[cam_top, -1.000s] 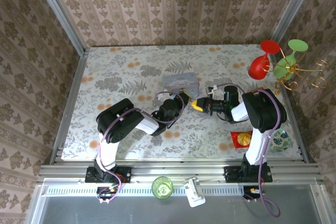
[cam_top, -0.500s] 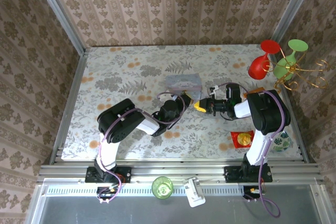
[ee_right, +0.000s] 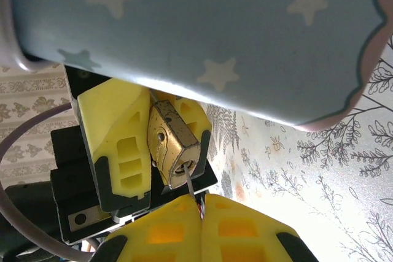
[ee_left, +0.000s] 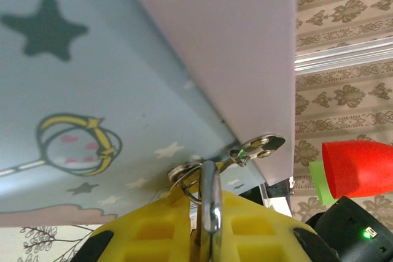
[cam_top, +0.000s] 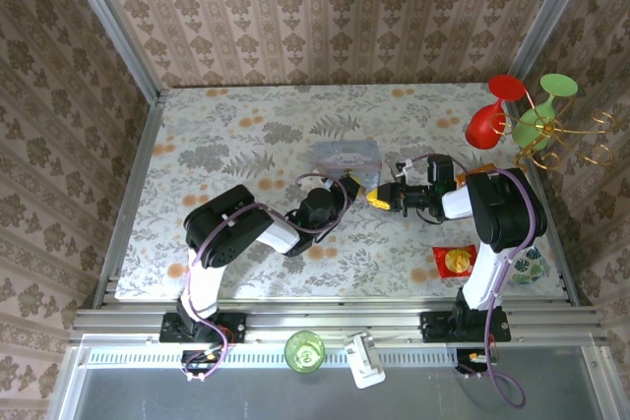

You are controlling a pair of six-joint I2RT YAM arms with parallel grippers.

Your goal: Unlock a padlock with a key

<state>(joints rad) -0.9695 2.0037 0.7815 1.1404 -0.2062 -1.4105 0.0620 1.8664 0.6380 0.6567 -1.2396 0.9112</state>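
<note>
— How far along are we?
— Right gripper (ee_right: 202, 224) pinches the key (ee_right: 189, 186), blade meeting the keyhole at twelve o'clock. Left gripper (ee_right: 158, 134) clamps the padlock (ee_right: 175, 151) at the front of the tin (ee_right: 215, 41). I'd judge turning and freeing the shackle remain.

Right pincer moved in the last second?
Yes, slightly: the right pincer, shut on the key, has shifted rightward, toward the fixed red goblet.

I count two robot arms (cam_top: 236, 228), one padlock (ee_right: 174, 145), one pale blue tin (cam_top: 345, 156), one red packet (cam_top: 454, 261), one red goblet (cam_top: 485, 127) and one green goblet (cam_top: 536, 130).
</note>
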